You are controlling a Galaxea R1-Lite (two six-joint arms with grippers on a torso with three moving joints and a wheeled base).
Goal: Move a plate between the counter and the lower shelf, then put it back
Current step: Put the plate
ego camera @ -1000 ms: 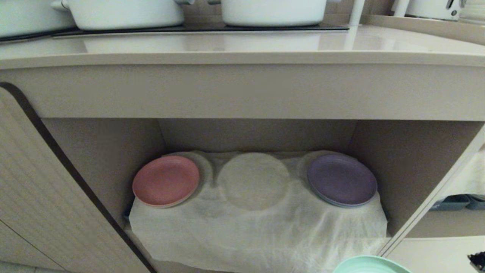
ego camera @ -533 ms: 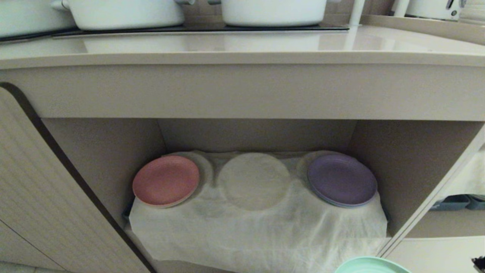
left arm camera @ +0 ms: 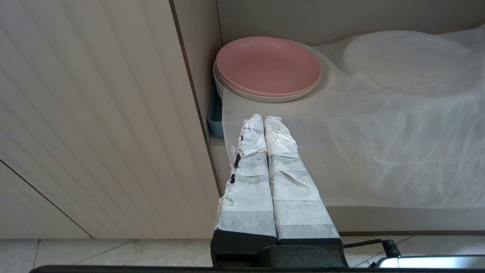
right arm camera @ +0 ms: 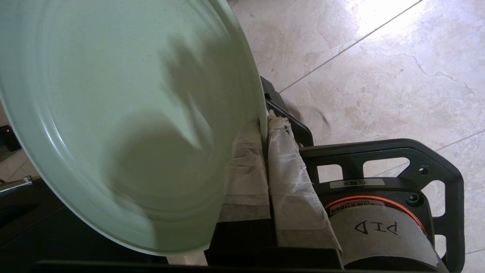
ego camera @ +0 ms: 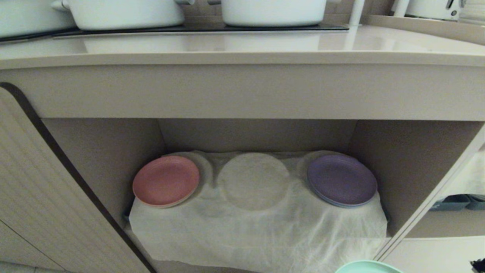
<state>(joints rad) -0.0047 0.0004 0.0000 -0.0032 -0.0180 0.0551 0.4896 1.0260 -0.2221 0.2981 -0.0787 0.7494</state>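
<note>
Parked at far left, low beside the ribbed cabinet door (left arm camera: 94, 113): left gripper (left arm camera: 264, 120), taped fingers (left arm camera: 250, 167) pressed together, nothing between them, tips aimed at the front of the white cloth (ego camera: 257, 231).

Draped over the base of the lower shelf (ego camera: 113, 151), wrinkled, with round raised bumps. On the left bump: pink plate (ego camera: 166, 181), stacked on a cream plate (left arm camera: 265, 98) in the left wrist view. Middle bump (ego camera: 254, 181): covered by cloth only. On the right bump: purple plate (ego camera: 341, 179), with another rim showing just beneath.

Above, spanning the whole width: the counter (ego camera: 242, 49), with a black hob panel (ego camera: 189, 29) carrying two white pots (ego camera: 125, 13).

Low at right, cut by the bottom edge of the head view, in front of the shelf and well below the counter: the mint-green plate (ego camera: 368, 267), off both surfaces. Pinched at its rim by the right gripper (right arm camera: 265, 127), taped fingers (right arm camera: 288, 167) closed on the edge, plate tilted above the tiled floor (right arm camera: 379, 76) and the robot's black base (right arm camera: 379, 167).
</note>
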